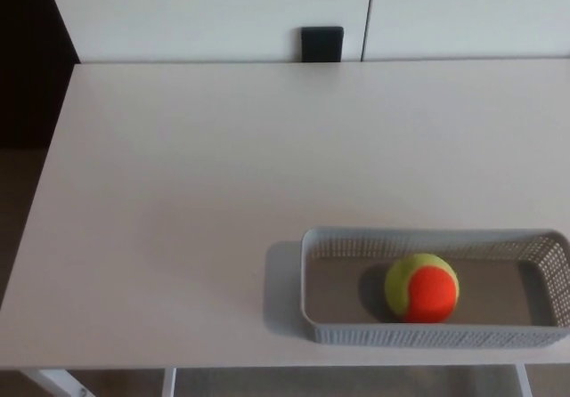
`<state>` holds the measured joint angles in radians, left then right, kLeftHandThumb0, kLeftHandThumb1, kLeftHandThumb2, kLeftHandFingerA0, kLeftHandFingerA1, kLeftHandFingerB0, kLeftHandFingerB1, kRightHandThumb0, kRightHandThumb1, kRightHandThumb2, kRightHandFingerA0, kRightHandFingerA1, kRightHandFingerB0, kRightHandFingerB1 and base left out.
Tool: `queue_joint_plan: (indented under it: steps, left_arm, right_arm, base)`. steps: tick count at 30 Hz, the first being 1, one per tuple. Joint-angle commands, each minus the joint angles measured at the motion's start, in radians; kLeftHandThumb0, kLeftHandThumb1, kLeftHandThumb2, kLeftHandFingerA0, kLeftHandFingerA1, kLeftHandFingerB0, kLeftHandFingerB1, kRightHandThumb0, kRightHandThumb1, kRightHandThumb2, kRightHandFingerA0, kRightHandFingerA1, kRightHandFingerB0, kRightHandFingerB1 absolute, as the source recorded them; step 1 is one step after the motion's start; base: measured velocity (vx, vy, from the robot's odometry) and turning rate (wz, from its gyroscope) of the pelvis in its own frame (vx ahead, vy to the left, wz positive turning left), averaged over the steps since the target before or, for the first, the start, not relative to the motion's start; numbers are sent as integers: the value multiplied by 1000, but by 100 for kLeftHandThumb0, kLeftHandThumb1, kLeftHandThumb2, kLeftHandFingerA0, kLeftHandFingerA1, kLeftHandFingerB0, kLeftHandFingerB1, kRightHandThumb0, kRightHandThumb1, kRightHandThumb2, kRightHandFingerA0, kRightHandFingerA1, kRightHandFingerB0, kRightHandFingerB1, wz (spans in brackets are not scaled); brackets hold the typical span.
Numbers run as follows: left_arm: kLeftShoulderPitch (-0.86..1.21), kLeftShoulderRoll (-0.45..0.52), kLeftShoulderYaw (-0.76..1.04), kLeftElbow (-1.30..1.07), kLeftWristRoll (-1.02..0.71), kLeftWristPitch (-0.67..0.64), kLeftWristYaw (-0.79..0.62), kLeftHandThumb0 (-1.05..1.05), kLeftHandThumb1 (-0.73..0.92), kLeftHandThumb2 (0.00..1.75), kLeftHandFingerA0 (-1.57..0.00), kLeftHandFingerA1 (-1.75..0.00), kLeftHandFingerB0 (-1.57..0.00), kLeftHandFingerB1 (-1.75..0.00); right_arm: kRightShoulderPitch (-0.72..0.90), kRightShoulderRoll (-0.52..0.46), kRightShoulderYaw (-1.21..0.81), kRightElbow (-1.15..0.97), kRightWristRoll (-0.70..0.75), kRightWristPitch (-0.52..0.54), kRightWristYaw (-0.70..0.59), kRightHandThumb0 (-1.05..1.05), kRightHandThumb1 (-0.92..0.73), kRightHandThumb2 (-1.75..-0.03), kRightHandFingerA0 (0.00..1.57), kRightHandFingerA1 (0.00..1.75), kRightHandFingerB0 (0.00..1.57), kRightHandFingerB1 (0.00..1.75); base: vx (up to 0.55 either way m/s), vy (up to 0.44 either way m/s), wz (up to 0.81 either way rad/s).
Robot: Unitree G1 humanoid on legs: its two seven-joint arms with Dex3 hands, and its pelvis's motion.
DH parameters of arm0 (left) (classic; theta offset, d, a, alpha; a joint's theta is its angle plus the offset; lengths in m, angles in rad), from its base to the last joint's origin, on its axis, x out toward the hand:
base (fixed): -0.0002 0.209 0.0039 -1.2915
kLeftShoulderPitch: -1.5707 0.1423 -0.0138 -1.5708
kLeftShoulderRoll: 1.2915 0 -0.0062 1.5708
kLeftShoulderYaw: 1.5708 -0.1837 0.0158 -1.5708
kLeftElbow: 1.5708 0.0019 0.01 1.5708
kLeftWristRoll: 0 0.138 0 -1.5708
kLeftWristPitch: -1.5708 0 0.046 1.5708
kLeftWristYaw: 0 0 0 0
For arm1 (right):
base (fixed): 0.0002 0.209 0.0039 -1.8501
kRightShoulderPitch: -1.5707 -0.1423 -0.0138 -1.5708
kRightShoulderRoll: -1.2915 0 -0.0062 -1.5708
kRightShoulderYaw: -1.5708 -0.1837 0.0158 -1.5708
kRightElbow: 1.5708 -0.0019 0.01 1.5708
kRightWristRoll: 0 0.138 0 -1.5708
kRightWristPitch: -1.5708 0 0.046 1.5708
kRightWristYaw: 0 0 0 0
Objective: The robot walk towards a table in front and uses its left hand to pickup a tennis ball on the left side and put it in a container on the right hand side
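In the head view, at the lower right of the pale white rectangular tabletop (196, 192), we see a long grey plastic basket with perforated walls (427, 333). It lies lengthwise just inside the tabletop's near edge, and its right end reaches the picture's right border. Inside it rests the tennis ball, yellow-green with a large orange patch (421, 287). The ball sits on the basket's floor, near the middle of its length and close to the front wall. Its orange patch faces down and to the right, and its yellow-green part faces left and up. We see a soft shadow beside the ball on the basket floor, and another on the tabletop just left of the basket.

At the far edge of the tabletop a small black square object (321, 44) stands against the white wall panels (205, 14), just left of the vertical seam between them. We cannot tell what it is. Below the near edge, white table legs (62, 384) show at the bottom left.

Neither the left hand nor the right hand appears in this view, so we can say nothing of their fingers.
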<state>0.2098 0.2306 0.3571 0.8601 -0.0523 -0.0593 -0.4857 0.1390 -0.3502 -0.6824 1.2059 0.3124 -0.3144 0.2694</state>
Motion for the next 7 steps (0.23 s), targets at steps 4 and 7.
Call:
queue_joint_plan:
  steps: [4, 7]
  left_arm:
    - [-10, 25, 5, -8, -59, 47, 10, -55, 38, 77, -1, -32, 0, -20]
    - [-13, 27, 2, -9, -65, 55, 12, -55, 38, 77, -1, -32, 0, -20]
  right_arm:
    - [1, 16, -12, -24, 51, -30, -9, -70, -35, -74, 37, 70, 17, 50]
    - [-2, 13, -9, -16, 49, -29, -13, -70, -35, -74, 37, 70, 17, 50]
  base:
    - [0, 0, 0]
    - [0, 0, 0]
